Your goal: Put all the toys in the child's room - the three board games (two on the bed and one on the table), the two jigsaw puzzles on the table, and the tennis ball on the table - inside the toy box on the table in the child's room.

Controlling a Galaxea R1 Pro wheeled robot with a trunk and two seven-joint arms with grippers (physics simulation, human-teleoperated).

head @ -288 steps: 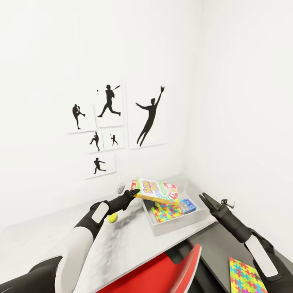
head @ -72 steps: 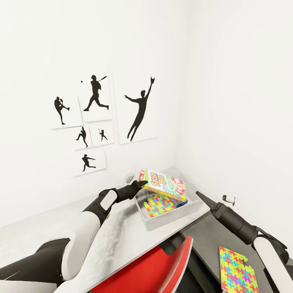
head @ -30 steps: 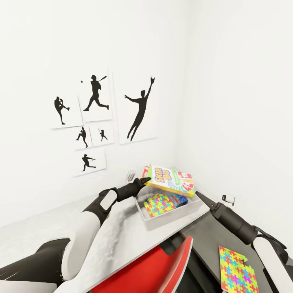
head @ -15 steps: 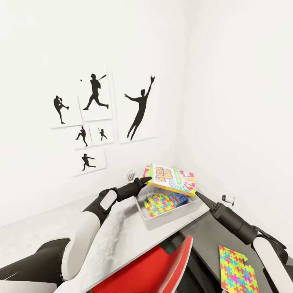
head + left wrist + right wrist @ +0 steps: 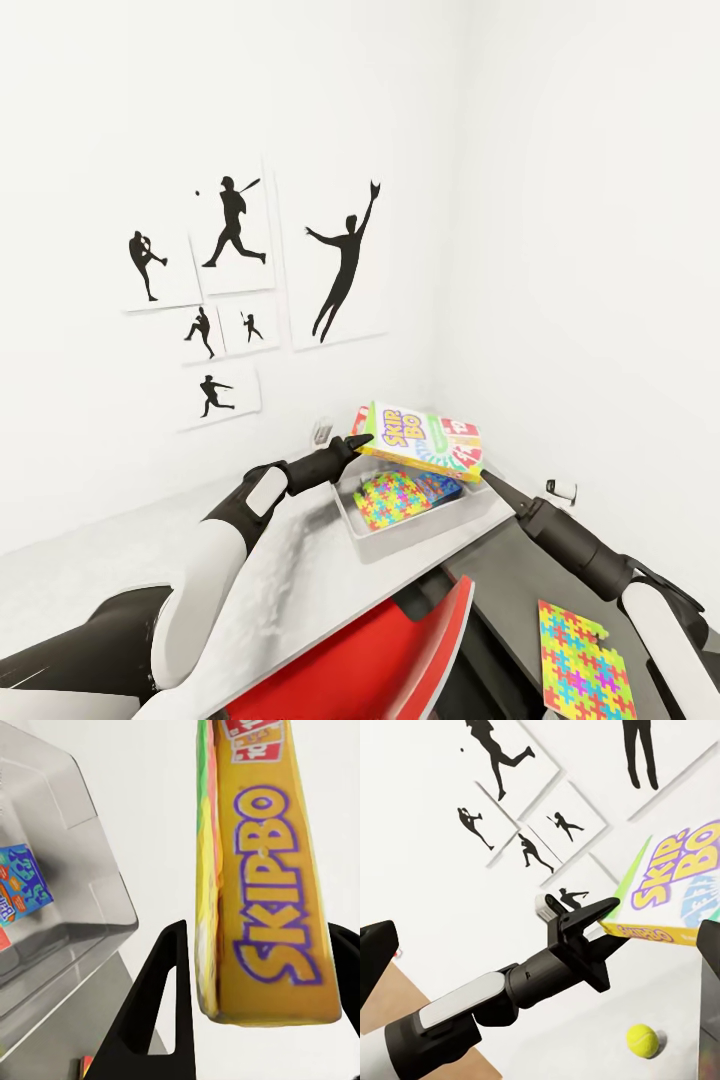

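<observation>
Right, nearest the robot a jigsaw puzzle point(image 5: 583, 665) lies on the lower dark desk point(image 5: 505, 585) under the right arm, whose right hand point(image 5: 490, 482) reaches up to the SKIP BO box point(image 5: 418, 441), grip unclear. Just beyond, the left hand point(image 5: 358, 439) is clamped on that box's corner, held tilted above the toy box point(image 5: 420, 530); it looks stiff, light and slick, best pinched along an edge. Past the hands, corner walls close in, so room is tight, and the tennis ball point(image 5: 643, 1039) waits on the desk point(image 5: 300, 560) below the left hand.
</observation>
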